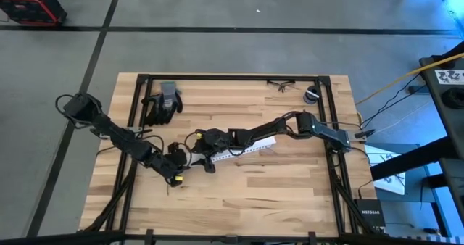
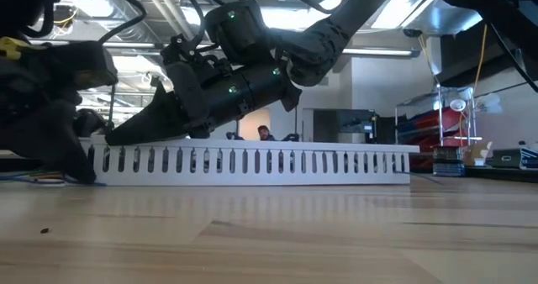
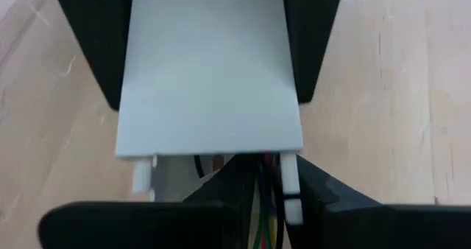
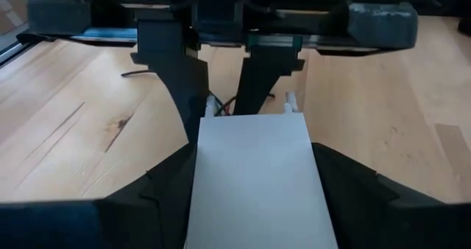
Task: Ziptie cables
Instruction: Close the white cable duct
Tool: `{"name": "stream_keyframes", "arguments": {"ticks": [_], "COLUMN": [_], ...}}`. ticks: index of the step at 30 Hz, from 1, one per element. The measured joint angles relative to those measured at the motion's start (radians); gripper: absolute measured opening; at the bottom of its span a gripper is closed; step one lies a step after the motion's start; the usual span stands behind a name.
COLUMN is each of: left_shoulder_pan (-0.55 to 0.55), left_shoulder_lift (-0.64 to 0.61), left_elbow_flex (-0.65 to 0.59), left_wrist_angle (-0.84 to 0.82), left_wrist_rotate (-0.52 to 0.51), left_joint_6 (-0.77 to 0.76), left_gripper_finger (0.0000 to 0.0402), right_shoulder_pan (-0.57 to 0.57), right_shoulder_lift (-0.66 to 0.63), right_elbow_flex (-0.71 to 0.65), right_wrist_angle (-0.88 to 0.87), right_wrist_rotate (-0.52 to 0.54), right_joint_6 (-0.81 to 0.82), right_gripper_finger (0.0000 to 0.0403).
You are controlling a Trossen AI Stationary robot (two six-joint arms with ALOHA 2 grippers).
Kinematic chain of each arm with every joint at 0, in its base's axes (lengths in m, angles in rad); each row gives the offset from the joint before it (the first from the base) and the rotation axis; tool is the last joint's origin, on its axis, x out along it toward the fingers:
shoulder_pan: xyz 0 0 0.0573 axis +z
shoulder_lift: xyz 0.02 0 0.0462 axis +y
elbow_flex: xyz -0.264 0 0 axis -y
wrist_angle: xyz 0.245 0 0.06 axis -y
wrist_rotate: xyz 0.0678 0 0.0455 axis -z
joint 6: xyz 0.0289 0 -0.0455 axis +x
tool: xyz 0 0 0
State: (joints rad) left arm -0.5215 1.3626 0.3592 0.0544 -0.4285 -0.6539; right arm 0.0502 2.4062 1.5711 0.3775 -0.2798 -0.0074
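The cables (image 3: 266,205) are seen only as thin strands at the end of the white slotted channel (image 1: 243,152) on the counter (image 1: 290,194), right at the left gripper (image 1: 185,158); whether its fingers are together cannot be told. The right gripper (image 4: 254,142) is clamped across the channel. The strands look light and floppy, so they are best pinched as one bunch close to the channel's end.

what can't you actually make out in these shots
- The cables: only a few thin wires show in the left wrist view, hidden by the white channel and the gripper fingers; their ends cannot be seen.
- Any ziptie: none can be made out in any view.
- Left gripper: in the low view it is cut off by the picture's left edge.
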Motion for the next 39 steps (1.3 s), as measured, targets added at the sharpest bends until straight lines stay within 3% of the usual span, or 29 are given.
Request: {"name": "stream_keyframes", "arguments": {"ticks": [17, 25, 31, 36, 39], "left_shoulder_pan": [0.026, 0.050, 0.047, 0.044, 0.044], "left_shoulder_lift": [0.023, 0.008, -0.070, -0.115, -0.117], "left_elbow_flex": [0.001, 0.007, 0.125, 0.222, 0.238], "left_wrist_angle": [0.038, 0.022, -0.306, -0.589, -0.623], "left_wrist_rotate": [0.015, 0.115, 0.221, 0.189, 0.182], "left_joint_6": [0.008, 0.023, 0.024, 0.002, 0.002], "left_gripper_finger": [0.0053, 0.0119, 0.0170, 0.0174, 0.0166], "right_shoulder_pan": [0.003, 0.002, -0.005, -0.006, -0.006], "right_shoulder_lift": [0.003, 0.002, 0.002, 0.002, 0.001], "right_elbow_flex": [0.004, 0.006, 0.007, 0.007, 0.006], "right_wrist_angle": [0.022, 0.001, -0.009, -0.012, -0.013], "right_wrist_rotate": [0.060, 0.060, 0.054, 0.052, 0.052], "right_joint_6": [0.000, -0.001, 0.000, -0.001, -0.001], "right_gripper_finger": [0.0234, 0.0234, 0.0234, 0.0234, 0.0234]}}
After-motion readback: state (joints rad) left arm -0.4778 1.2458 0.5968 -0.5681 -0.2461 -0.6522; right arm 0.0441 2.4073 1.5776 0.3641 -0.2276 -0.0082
